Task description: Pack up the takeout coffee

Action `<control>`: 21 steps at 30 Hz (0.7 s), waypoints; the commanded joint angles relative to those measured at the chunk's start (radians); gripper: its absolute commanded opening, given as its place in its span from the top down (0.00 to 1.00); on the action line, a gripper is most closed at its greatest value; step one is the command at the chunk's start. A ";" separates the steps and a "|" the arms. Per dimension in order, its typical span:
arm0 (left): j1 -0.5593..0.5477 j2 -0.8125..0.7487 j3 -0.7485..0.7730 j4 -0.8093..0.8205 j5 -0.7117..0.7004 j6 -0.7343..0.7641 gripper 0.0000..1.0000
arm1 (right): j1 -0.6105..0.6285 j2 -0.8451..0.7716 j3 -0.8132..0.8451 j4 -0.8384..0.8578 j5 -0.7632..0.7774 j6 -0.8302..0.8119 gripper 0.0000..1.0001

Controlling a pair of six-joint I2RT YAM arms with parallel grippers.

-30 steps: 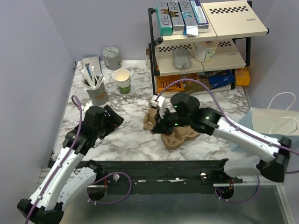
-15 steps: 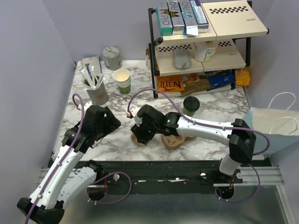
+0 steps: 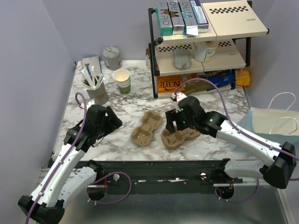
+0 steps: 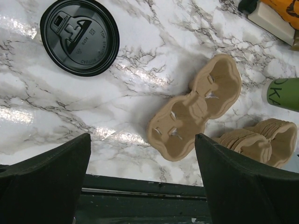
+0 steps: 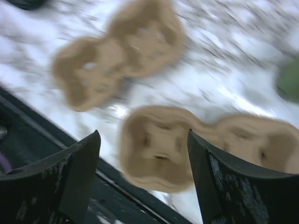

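The takeout coffee shows only as a green side at the right edge of the left wrist view and as a green blur in the right wrist view. From above, the right arm hides it. My right gripper hangs open over a stack of brown cup carriers, with nothing between its fingers. A single carrier lies flat on the marble just left of the stack. My left gripper is wide open and empty, left of that single carrier.
A loose black lid lies near the left gripper. Stacked lidless cups, a grey holder of stirrers and a grey canister stand at the back left. A shelf rack is at the back, and a white paper bag on the right.
The right gripper carried one carrier left off the stack, set it on the table, opened, and swung back right over the stack. The left arm barely moved.
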 commanded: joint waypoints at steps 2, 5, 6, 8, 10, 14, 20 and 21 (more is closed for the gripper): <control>0.008 0.003 -0.043 0.072 0.070 0.011 0.01 | -0.075 -0.032 -0.144 -0.073 0.067 -0.027 0.17; 0.008 0.009 -0.049 0.089 0.094 0.009 0.01 | -0.108 0.008 -0.153 -0.059 0.032 -0.043 0.18; 0.008 0.014 -0.049 0.092 0.099 0.011 0.01 | -0.112 0.020 -0.155 -0.060 0.030 -0.032 0.19; 0.010 0.020 -0.048 0.091 0.101 0.012 0.01 | -0.121 0.032 -0.169 -0.060 0.042 -0.018 0.19; 0.008 0.023 -0.046 0.091 0.101 0.015 0.01 | -0.128 0.051 -0.179 -0.054 0.058 -0.007 0.19; 0.008 0.023 -0.040 0.088 0.101 0.020 0.01 | -0.146 0.077 -0.195 -0.050 0.085 -0.003 0.19; 0.008 0.022 -0.037 0.085 0.101 0.027 0.01 | -0.163 0.121 -0.199 -0.068 0.125 0.052 0.19; 0.008 0.022 -0.039 0.085 0.099 0.027 0.01 | -0.163 0.129 -0.201 -0.076 0.130 0.083 0.19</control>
